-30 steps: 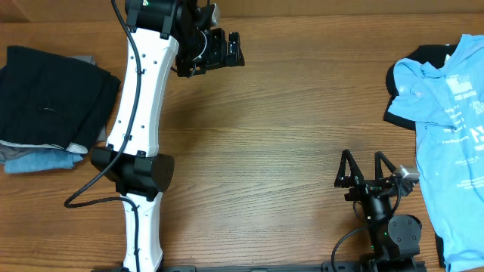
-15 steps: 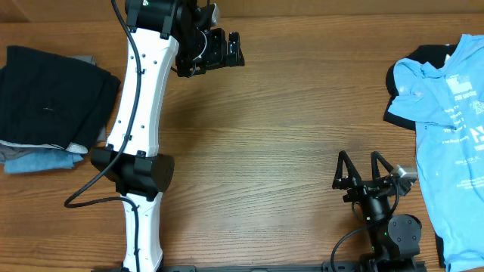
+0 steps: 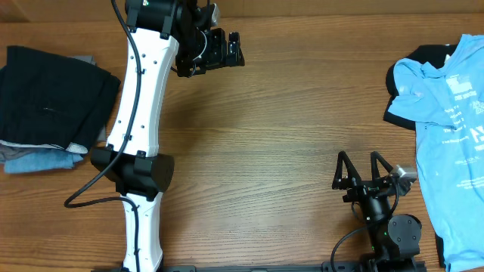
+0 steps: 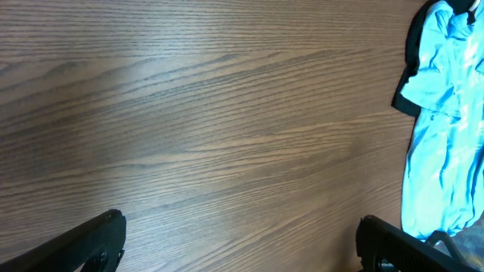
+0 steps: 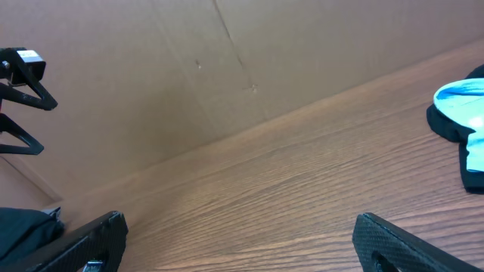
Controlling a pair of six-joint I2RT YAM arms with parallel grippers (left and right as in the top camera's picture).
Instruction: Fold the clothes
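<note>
Above the table (image 3: 287, 113), the outstretched left pincer (image 3: 240, 50) and tucked-back right pincer (image 3: 359, 156) both gape wide.

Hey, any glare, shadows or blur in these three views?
Overhead: sharp, evenly lit, no glare on the table. Left wrist: crisp wood grain, a soft shadow at left, light blue T-shirt bright, not blown out. Right wrist: its dark fingers look soft at the bottom corners.
</note>
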